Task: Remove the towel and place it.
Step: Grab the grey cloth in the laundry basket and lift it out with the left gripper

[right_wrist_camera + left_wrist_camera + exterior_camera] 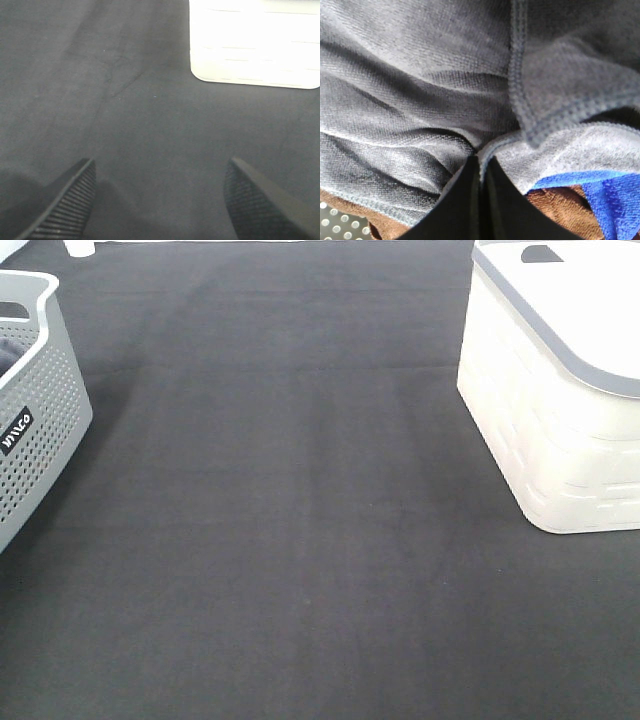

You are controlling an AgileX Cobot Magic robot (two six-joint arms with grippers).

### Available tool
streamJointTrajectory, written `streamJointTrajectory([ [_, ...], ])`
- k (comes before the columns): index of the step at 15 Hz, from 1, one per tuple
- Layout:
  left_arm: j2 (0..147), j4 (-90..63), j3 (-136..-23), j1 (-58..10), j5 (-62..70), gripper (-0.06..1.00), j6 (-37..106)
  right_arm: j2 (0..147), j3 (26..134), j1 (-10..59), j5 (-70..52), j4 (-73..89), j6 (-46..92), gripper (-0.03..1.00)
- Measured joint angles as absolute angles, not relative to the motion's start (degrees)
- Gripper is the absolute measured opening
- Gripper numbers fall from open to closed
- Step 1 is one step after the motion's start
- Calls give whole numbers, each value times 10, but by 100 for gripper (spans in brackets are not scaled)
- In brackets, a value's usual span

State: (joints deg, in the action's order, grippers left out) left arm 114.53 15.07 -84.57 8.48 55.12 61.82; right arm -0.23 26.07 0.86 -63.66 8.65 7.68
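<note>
The grey towel [420, 100] was seen bunched in folds inside the grey perforated basket [40, 410], laid over a brown cloth [555, 210] and a blue cloth [615, 200]. A fold beside its stitched hem was pinched by the left gripper [479, 161], with the jaws pressed together on it. The grasp was judged made and the lift not yet begun. A steady upward pull was called for next, so that the towel would be drawn clear of the rim without the cloths beneath being dragged along. The right gripper [161, 165] was held wide open over the black-covered counter [300, 540], near the white basket [540, 420], with nothing between its jaws.
</note>
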Motion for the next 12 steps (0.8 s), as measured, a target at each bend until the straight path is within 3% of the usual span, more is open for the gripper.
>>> streamJointTrajectory([
  [6,1085,62,-945,85,677,0,609,-2,261,9,-637,87,77,70],
  [12,998,-53,-1011,85,693,0,603,-2,261,9,-637,87,77,70],
])
